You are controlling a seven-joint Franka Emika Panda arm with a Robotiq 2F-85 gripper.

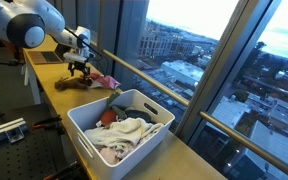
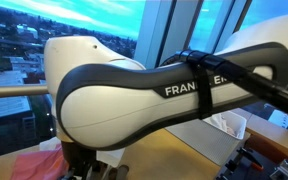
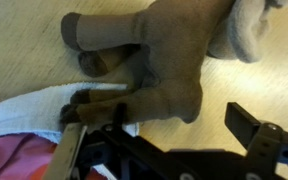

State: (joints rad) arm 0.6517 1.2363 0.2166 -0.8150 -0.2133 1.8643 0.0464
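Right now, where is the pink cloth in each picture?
Exterior view: pink cloth, upper left of middle.
Exterior view: pink cloth, bottom left corner.
Wrist view: pink cloth, bottom left corner.
Shared landmark: the wooden counter under it.

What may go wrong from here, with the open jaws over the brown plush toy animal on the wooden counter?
1. The jaws stand open over the brown plush toy animal, but one jaw sits by the white cloth and the pink cloth, so closing may catch those too.
2. The soft toy may bunch and slip out.
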